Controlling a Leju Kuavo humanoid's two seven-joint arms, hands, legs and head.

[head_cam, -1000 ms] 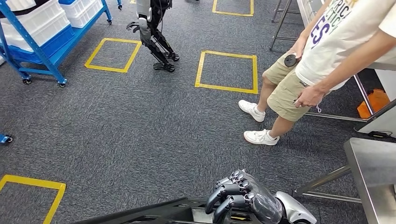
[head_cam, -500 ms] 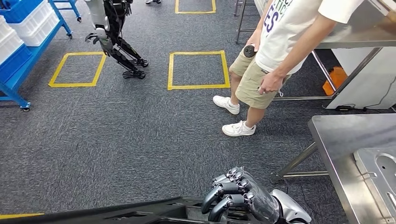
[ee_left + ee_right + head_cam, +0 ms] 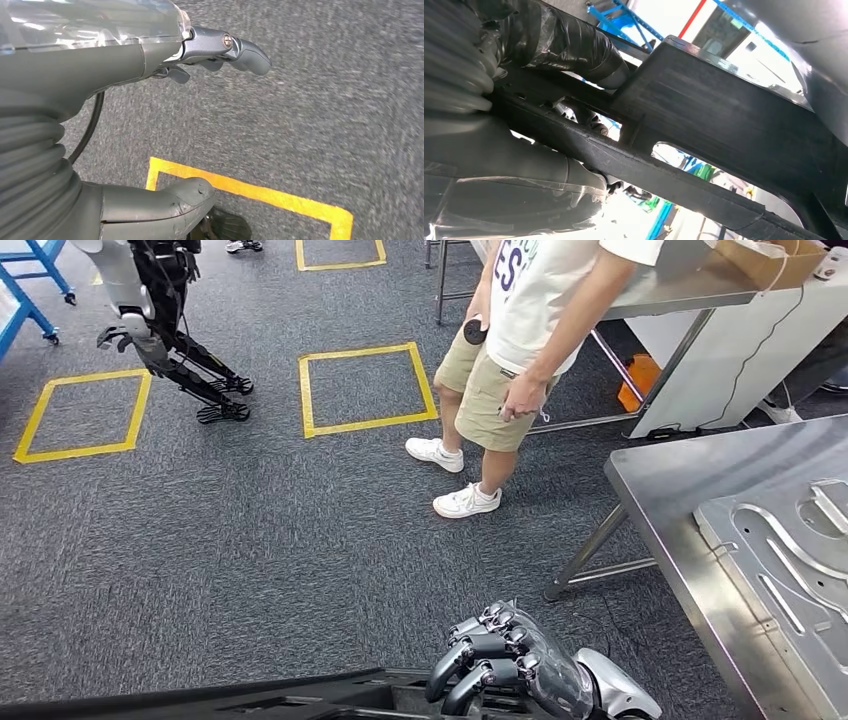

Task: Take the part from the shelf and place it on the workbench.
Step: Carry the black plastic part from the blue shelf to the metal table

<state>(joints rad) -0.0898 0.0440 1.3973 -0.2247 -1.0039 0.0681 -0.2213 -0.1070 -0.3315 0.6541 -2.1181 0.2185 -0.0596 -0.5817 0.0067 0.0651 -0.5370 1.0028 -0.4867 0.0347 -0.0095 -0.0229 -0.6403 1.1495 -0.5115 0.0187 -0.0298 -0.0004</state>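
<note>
- The right hand (image 3: pixel 520 665) sits at the bottom edge of the head view, fingers curled over the end of a black flat part (image 3: pixel 300 695) — a long slotted frame cut off by the lower border, so its full shape cannot be seen.
- In the right wrist view, the same black part (image 3: pixel 704 115) crosses the picture with the wrapped fingers (image 3: pixel 569 47) closed around one of its bars; the background is blown out and hard to read.
- The left hand (image 3: pixel 150 65) hangs over grey carpet with its fingers (image 3: pixel 245 50) held out and apart, grasping nothing. A yellow tape corner (image 3: pixel 250 192) lies on the floor beneath it.
- One steel workbench (image 3: pixel 680 490) enters from the right, cut off by the frame edge. One silver cut-out metal plate (image 3: pixel 790 560) lies on it, also partly out of frame.
- One person (image 3: pixel 510 350) stands near the bench, cut off above the chest, holding a small dark round object (image 3: pixel 474 332) — too small to identify.
- One other humanoid robot (image 3: pixel 160 330) stands top left, its upper body cut off.
- Two full yellow floor squares (image 3: pixel 365 390) are visible, plus a piece of a third at the top edge.
- Against the earlier frames, the whole view has swung: the blue shelf has nearly left the picture and the workbench now shows far more of its top. The right hand's grip on the part looks unchanged.
</note>
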